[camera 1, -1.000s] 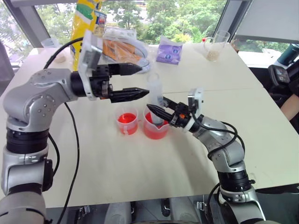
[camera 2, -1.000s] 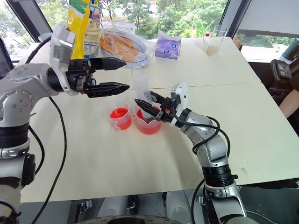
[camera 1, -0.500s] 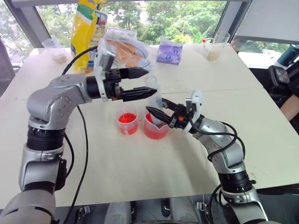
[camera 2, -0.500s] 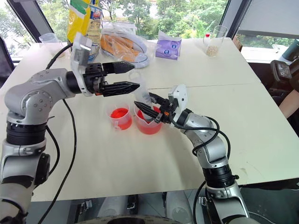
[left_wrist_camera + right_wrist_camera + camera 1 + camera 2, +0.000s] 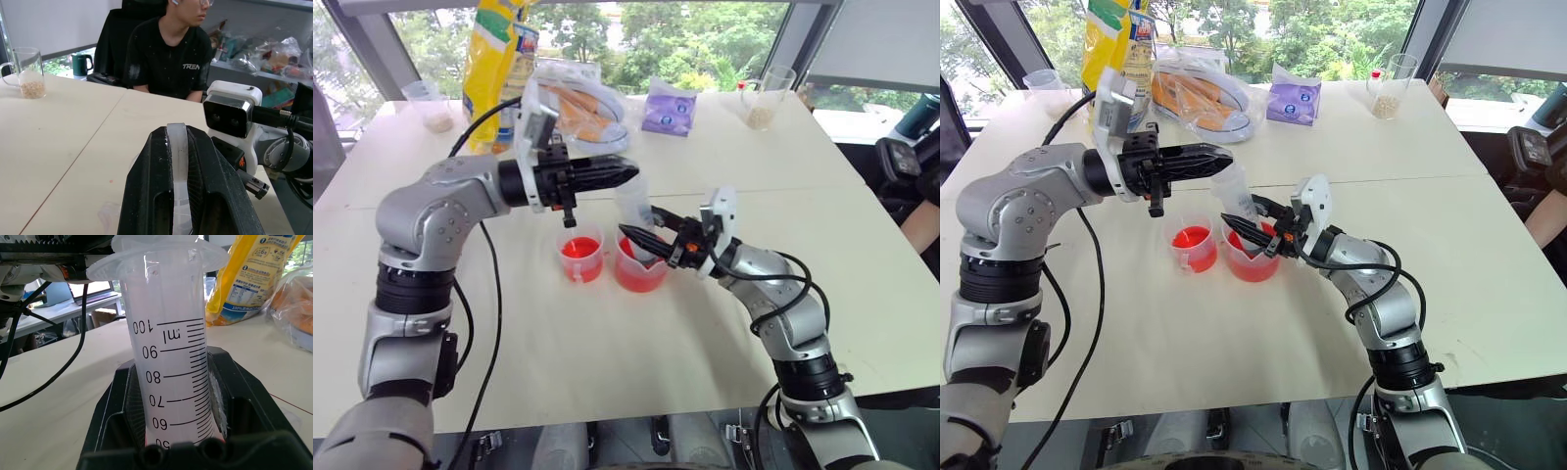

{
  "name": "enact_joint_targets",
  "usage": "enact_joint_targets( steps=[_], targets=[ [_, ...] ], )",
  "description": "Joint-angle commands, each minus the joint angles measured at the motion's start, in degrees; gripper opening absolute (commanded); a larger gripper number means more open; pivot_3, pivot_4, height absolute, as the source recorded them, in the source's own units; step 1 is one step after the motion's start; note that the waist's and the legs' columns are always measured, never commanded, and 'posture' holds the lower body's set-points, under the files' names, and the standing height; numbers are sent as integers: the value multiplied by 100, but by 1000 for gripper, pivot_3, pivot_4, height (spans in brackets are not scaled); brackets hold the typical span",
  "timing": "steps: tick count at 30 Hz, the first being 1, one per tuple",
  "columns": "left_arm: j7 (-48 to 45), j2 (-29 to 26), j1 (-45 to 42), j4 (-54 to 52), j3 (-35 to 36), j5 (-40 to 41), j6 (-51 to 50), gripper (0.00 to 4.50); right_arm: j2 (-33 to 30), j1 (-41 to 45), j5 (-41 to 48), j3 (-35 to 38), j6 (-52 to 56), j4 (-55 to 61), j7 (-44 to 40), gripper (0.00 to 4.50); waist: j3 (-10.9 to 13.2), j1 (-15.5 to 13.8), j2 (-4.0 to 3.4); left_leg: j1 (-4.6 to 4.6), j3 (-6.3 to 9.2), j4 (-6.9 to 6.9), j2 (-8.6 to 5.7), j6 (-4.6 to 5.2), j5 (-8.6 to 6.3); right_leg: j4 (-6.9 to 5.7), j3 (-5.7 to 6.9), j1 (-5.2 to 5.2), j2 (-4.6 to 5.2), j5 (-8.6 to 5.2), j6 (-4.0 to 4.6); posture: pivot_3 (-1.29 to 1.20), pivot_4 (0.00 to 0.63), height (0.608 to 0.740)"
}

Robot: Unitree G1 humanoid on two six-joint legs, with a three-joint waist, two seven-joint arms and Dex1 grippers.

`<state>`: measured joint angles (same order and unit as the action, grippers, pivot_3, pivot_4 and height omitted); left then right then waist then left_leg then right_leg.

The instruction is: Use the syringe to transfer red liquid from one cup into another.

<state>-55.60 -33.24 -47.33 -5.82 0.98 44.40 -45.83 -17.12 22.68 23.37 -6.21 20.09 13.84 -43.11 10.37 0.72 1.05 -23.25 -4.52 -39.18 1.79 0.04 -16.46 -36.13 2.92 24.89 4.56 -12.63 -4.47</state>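
The syringe [image 5: 634, 208] stands tilted with its lower end inside the larger spouted cup [image 5: 639, 272], which holds red liquid [image 5: 1252, 266]; its tip is hidden. My right gripper [image 5: 643, 238] is shut on the barrel just above that cup's rim, and the graduated barrel [image 5: 171, 357] sits between its fingers. At the top of the syringe, my left gripper [image 5: 628, 174] points level and is shut on its translucent plunger end [image 5: 177, 147]. The smaller cup [image 5: 579, 257], also holding red liquid, stands just left of the larger one.
At the back of the table are a yellow bag [image 5: 494, 49], a clear bag of bread [image 5: 578, 103], a purple packet [image 5: 668, 108] and two glasses with grains [image 5: 762, 98] [image 5: 431, 106]. A person [image 5: 168, 49] sits at the table's right side.
My left gripper moved right to the top of the syringe and closed its open fingers on the plunger end. The right gripper and both cups stayed put.
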Motion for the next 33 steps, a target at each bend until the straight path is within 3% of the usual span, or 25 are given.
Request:
enact_joint_targets(
  steps=[1,33],
  targets=[
    [55,-15,-172,-152,207,53,45,19,-115,32,-3,-72,207,-29,-27,1379,0,0,0,0,0,0,0,0,0,0,0,0,0,0,0,0,150,740],
    [-152,-223,-909,381,464,-223,292,19,-377,60,-49,-370,582,-161,-206,1379,0,0,0,-3,0,0,-1,0,0,1,1,2,0,0,0,0,150,740]
  ],
)
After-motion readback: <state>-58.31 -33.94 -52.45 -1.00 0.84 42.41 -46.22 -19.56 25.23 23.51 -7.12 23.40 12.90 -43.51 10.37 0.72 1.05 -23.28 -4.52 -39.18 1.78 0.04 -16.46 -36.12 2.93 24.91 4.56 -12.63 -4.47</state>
